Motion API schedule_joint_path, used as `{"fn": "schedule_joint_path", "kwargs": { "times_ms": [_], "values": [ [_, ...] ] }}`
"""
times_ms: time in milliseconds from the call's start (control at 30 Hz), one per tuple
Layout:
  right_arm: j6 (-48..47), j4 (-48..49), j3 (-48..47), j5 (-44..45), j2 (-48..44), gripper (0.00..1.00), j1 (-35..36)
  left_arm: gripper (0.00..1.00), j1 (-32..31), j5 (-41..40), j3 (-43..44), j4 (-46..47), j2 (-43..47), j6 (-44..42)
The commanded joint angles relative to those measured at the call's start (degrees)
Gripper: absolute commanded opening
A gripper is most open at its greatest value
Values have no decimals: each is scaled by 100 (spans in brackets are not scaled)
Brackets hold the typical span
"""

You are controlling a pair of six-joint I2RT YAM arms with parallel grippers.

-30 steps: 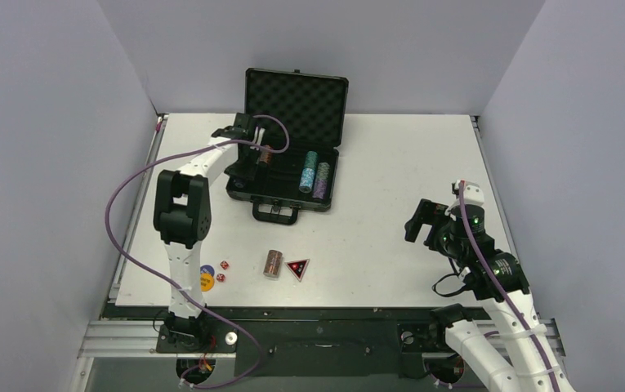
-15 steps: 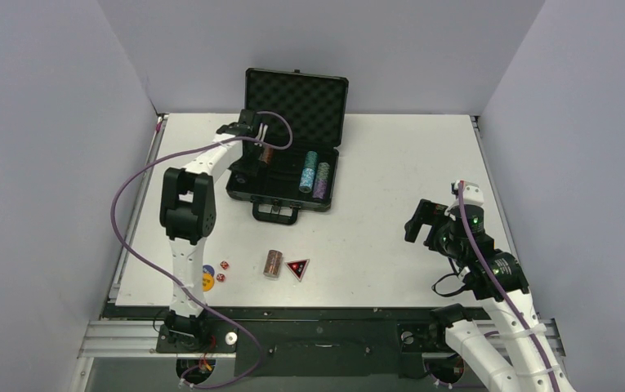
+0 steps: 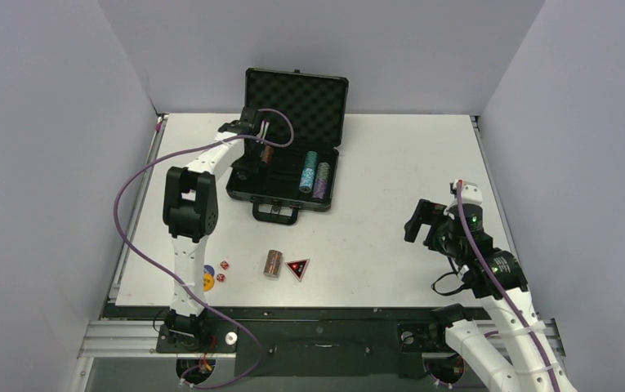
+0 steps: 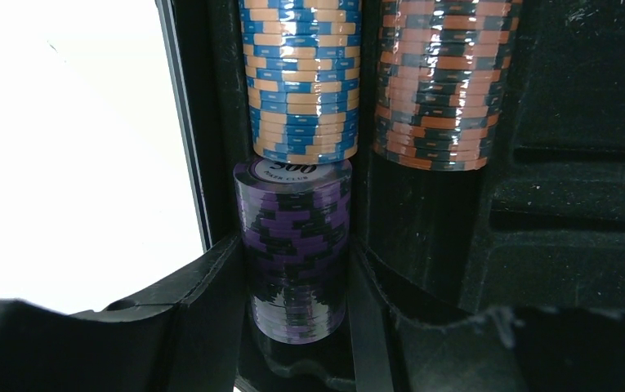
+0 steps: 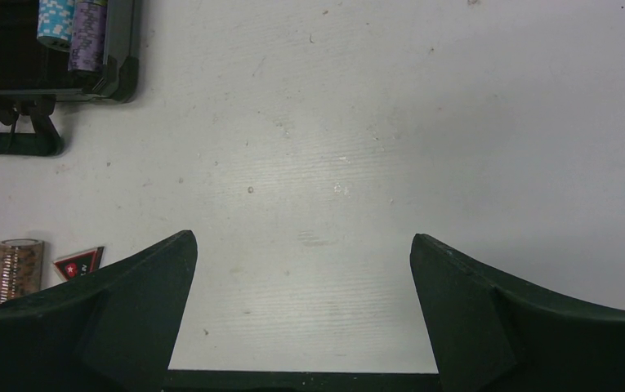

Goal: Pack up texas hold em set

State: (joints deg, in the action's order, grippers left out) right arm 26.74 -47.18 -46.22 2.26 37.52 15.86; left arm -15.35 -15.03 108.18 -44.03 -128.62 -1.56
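Observation:
The black foam-lined briefcase (image 3: 292,198) lies open at the back of the table. My left gripper (image 4: 296,255) reaches into its left slot, shut on a purple chip stack (image 4: 292,269) whose far end is tilted up. A blue-and-tan stack (image 4: 301,82) lies beyond it and a brown stack (image 4: 439,82) sits one slot over. A teal stack (image 3: 309,171) and another purple stack (image 3: 321,181) stand at the case's right. On the table lie a brown stack (image 3: 273,263), the black-red triangle (image 3: 297,267), two red dice (image 3: 224,265), and yellow (image 3: 207,282) and blue discs. My right gripper (image 5: 301,237) hangs open over bare table.
The case's handle (image 3: 276,214) points toward the arms and its lid (image 3: 296,102) stands upright behind. Grey walls close the table on three sides. The left arm's purple cable (image 3: 121,212) loops out over the table's left edge.
The left wrist has shifted slightly right and toward the lid over the case, its grip unchanged. The right arm has not moved.

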Motion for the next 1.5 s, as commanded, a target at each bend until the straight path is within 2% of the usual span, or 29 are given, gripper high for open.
{"fn": "schedule_joint_path", "kwargs": {
  "times_ms": [0,67,100,133,167,200,233,300,533,800,1100,1233,1267,1367,1433,1467],
  "values": [
    [-50,162,25,152,67,100,30,33,-27,-199,413,171,10,87],
    [-54,162,25,152,79,100,31,44,-30,-199,402,167,14,78],
    [-48,164,25,152,79,100,31,45,-25,-196,408,173,17,78],
    [-52,158,25,152,80,100,27,55,-28,-236,419,175,13,86],
    [-48,157,27,152,80,100,25,80,-29,-254,426,169,13,99],
    [-47,161,30,152,85,100,23,98,-29,-295,441,163,8,116],
    [-46,157,33,152,88,100,27,99,-29,-323,454,160,10,118],
    [-45,156,34,145,96,100,27,97,-29,-379,491,166,22,257],
    [-57,167,38,119,102,100,31,96,-62,-553,810,219,140,525],
    [-79,175,43,83,126,100,31,96,-149,-1156,983,469,650,987],
    [-29,231,30,-52,176,100,31,96,-335,-1981,28,926,2288,1485],
    [-30,264,2,-169,247,100,27,96,-233,-2511,-954,1359,3442,2458],
    [-29,278,-1,-177,252,100,29,96,-153,-2402,-1399,1322,3867,3045],
    [-41,331,9,-350,277,100,30,96,614,-1000,-2220,1630,4742,4058],
    [-24,380,34,-454,288,100,31,96,1105,-386,-2984,1744,5484,4347],
    [-14,400,51,-523,299,100,31,96,1232,-254,-3095,1644,5626,4344]
  ]
}}
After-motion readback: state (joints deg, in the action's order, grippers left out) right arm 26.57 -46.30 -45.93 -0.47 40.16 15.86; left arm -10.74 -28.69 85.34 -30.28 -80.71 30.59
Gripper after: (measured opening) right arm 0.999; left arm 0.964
